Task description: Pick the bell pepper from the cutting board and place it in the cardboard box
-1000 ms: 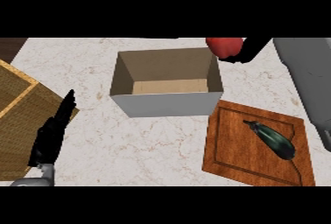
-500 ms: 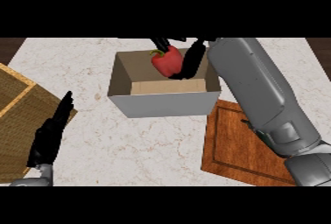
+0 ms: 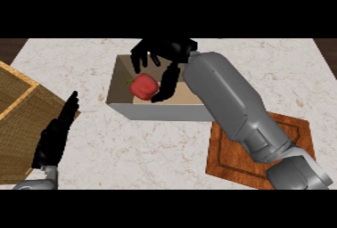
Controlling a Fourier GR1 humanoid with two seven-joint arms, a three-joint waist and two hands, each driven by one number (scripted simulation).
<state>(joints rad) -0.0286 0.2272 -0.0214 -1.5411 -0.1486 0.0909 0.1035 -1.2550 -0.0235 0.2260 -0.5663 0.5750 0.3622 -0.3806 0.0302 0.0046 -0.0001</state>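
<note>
The red bell pepper (image 3: 143,87) sits inside the cardboard box (image 3: 158,111), toward its left wall. My right hand (image 3: 164,49) hovers over the box's back edge with its fingers spread and bent downward. Its thumb (image 3: 166,85) points down beside the pepper, and nothing is curled round the pepper. The right forearm (image 3: 230,107) crosses the box's right side and hides much of the wooden cutting board (image 3: 295,131) at the lower right. My left hand (image 3: 56,136) rests open at the lower left, fingers up, away from the box.
A woven wooden crate (image 3: 20,111) stands at the left edge, right beside my left hand. The marble counter (image 3: 151,147) runs in front of the box and behind it to the right.
The right hand has carried the pepper lower and to the left inside the box. Its fingers have spread away from the pepper. The left hand has not moved.
</note>
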